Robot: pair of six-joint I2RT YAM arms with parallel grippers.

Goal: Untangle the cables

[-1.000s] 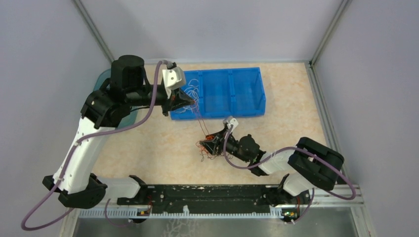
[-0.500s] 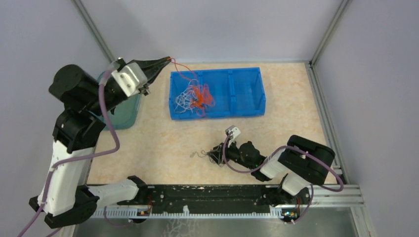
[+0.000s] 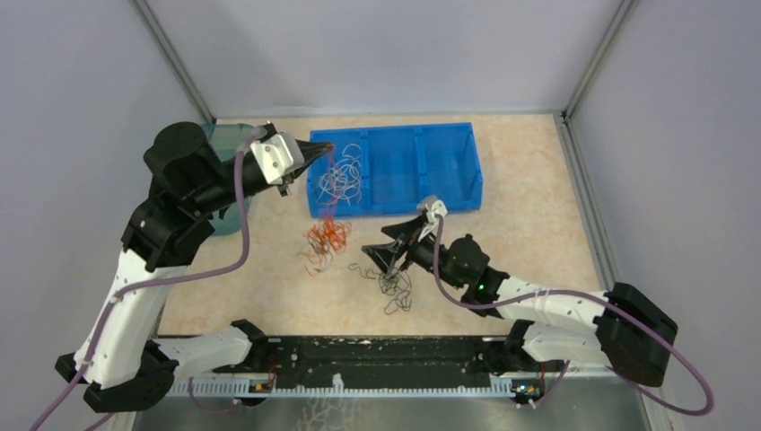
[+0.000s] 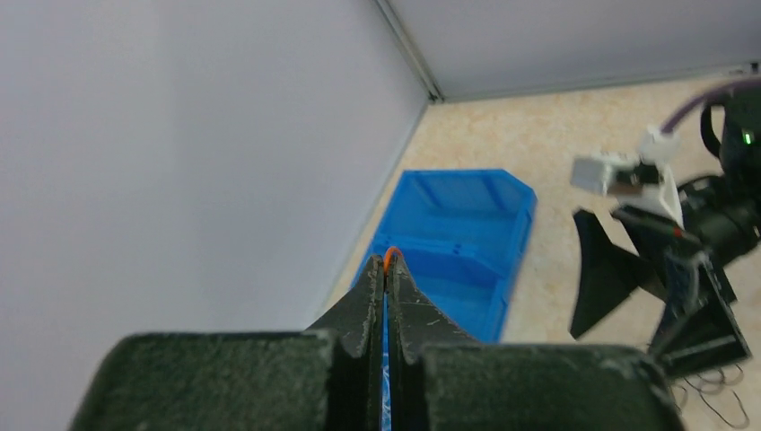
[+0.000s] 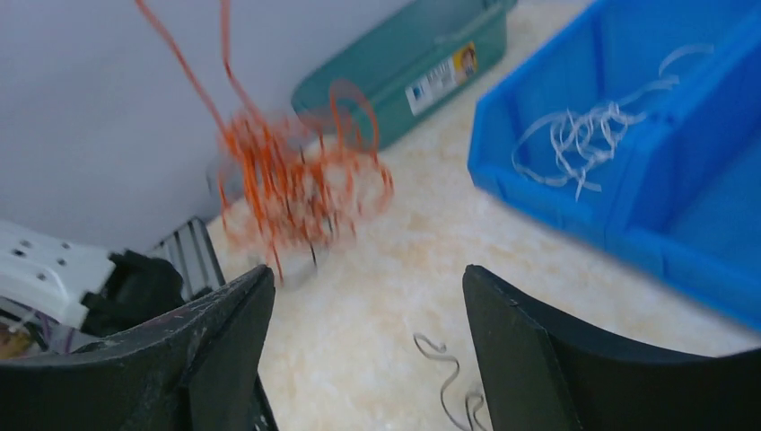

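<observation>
Since half a second ago the orange cables (image 3: 325,238) have left the blue bin (image 3: 449,171). They now hang at its 7 o'clock from the left gripper (image 3: 323,150), which is pressed tight on one strand. The right gripper (image 3: 388,253) has spread, and black cables (image 3: 395,289) lie loose at its 6 o'clock. The left wrist view and the top external view show the orange pinch at the tips. Only the right wrist view shows the label on the green tub (image 5: 404,67).
</observation>
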